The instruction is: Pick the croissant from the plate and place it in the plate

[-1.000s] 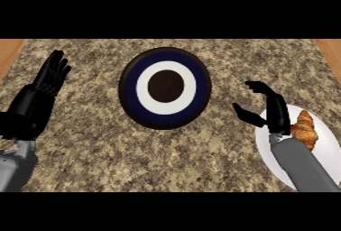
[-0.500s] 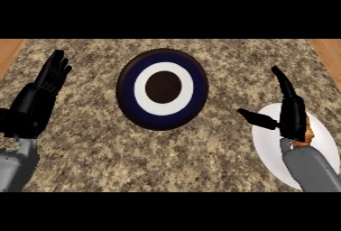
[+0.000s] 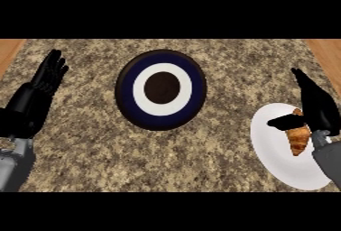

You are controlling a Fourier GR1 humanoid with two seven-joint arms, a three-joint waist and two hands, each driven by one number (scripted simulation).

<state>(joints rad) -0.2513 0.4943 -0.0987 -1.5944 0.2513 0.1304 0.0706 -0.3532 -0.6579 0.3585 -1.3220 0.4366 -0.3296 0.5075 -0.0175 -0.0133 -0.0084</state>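
1 croissant (image 3: 299, 137) on white plate (image 3: 276, 149), ringed plate (image 3: 161, 89) bare, right hand (image 3: 314, 106) fingers straight.

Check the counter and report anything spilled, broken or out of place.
Nothing stands out. The croissant lies whole on the white plate under the open right hand; the dark ringed plate sits flat; no spills show.

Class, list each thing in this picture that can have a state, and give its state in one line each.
Croissant: lying on the white plate, partly hidden by the right hand.
White plate: holds the croissant.
Dark blue ringed plate: nothing on it.
Right hand: open over the croissant, fingers straight, thumb out.
Left hand: open, resting at the left edge, fingers up.
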